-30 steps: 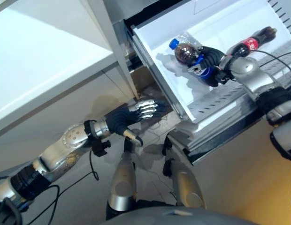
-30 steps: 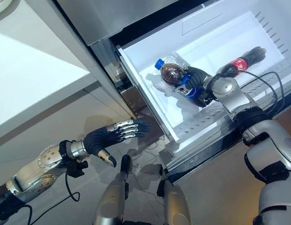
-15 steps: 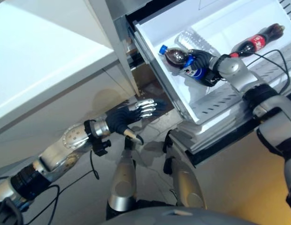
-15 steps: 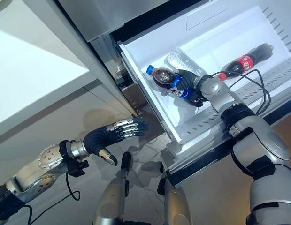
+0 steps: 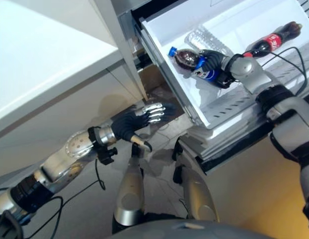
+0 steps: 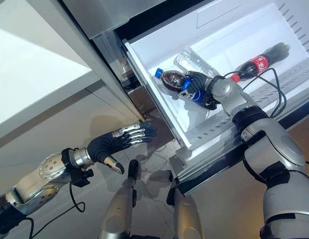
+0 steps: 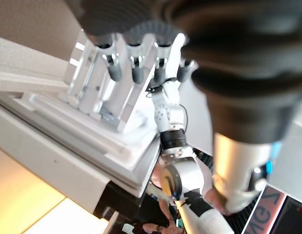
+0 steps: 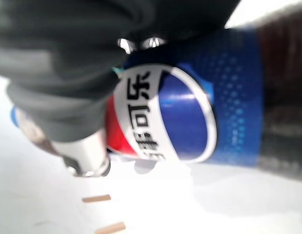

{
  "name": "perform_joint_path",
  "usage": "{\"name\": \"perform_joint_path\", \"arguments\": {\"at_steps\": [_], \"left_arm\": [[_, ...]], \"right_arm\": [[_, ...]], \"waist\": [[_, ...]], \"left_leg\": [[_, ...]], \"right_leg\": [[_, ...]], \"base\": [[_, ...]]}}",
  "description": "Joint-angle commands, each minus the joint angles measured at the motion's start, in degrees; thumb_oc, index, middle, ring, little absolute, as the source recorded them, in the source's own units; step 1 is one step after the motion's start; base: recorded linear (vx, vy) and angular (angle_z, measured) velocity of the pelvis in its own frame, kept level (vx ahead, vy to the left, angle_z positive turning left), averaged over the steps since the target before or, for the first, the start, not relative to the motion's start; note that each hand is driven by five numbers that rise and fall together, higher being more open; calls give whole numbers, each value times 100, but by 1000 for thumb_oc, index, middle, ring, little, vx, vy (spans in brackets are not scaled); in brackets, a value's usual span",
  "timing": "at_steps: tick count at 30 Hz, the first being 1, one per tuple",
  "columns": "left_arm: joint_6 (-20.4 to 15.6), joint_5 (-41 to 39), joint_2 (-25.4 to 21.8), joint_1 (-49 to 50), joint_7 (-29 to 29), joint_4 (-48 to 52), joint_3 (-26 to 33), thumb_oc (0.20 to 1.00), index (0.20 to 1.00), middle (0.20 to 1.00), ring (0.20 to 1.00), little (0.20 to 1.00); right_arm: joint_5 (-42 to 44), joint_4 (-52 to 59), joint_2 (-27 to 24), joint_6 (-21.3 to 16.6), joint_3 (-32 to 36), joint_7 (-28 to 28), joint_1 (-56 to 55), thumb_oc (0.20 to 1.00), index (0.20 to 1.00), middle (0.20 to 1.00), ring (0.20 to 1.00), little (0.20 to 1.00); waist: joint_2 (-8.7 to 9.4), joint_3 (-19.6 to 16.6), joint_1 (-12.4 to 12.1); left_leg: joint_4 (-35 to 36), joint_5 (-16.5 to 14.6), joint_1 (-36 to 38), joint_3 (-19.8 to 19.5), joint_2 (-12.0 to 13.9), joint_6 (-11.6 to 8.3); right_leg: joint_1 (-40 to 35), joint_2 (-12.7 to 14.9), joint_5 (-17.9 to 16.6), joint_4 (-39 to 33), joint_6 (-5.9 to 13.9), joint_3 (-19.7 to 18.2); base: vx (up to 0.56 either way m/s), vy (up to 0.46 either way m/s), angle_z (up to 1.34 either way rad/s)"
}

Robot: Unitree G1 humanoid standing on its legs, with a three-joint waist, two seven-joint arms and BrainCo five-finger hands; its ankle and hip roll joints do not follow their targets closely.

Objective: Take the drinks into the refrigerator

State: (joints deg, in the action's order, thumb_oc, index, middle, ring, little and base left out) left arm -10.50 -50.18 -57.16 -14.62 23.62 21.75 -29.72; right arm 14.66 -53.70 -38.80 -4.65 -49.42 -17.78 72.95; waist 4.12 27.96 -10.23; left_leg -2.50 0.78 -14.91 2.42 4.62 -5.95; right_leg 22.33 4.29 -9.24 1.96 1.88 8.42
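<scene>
A dark cola bottle [image 5: 187,58] with a blue cap and a blue label [image 8: 199,112] lies on its side in the open white fridge drawer [image 5: 167,42]. My right hand [image 5: 214,59] is shut on its middle, thumb [image 8: 85,153] beside the label. A clear water bottle [image 5: 202,37] lies just behind it. A second cola bottle [image 5: 271,40] with a red label rests at the drawer's far right end. My left hand [image 5: 144,115] hovers open below the drawer's front corner, fingers [image 7: 134,68] straight, holding nothing.
A white cabinet door [image 5: 45,64] stands to the left of the drawer. The drawer's ribbed front ledge [image 5: 234,107] juts out toward me above the grey tiled floor [image 5: 159,164].
My right hand has carried the blue-label bottle leftward and lowered it toward the drawer's left end, uncovering the clear bottle behind. The left hand has barely moved.
</scene>
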Motion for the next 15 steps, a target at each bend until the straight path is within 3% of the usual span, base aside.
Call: {"name": "perform_joint_path", "arguments": {"at_steps": [1,11,13,14,15], "left_arm": [[-216,142,19,266,14,1059,230,1000,1000,1000,1000,1000],[-210,145,43,245,-3,1055,226,1000,1000,1000,1000,1000],[-210,139,41,252,-7,1061,235,1000,1000,1000,1000,1000],[-206,138,44,228,-10,1059,233,1000,1000,1000,1000,1000],[-206,138,44,228,-10,1059,233,1000,1000,1000,1000,1000]], "right_arm": [[-10,-217,416,-236,-157,153,-133,200,200,200,200,200],[-16,-228,424,-247,-119,184,-123,200,200,200,200,200],[-11,-184,414,-241,-126,176,-122,341,341,341,341,341],[-12,-208,422,-236,-132,175,-116,517,517,517,517,517],[-12,-208,422,-236,-132,175,-116,517,517,517,517,517]], "waist": [[-366,183,-20],[-362,183,-9],[-360,183,-5],[-362,183,-4],[-362,183,-4]], "left_leg": [[708,336,31,-204,42,305],[708,327,8,-198,49,303],[711,324,2,-188,50,301],[709,318,-6,-184,52,299],[709,318,-6,-184,52,299]], "right_leg": [[521,68,569,1235,419,-9],[568,64,570,1243,424,3],[579,64,570,1247,428,-1],[589,64,578,1251,431,3],[589,64,578,1251,431,3]], "base": [[0,0,0],[0,0,0],[0,0,0],[0,0,0],[0,0,0]]}}
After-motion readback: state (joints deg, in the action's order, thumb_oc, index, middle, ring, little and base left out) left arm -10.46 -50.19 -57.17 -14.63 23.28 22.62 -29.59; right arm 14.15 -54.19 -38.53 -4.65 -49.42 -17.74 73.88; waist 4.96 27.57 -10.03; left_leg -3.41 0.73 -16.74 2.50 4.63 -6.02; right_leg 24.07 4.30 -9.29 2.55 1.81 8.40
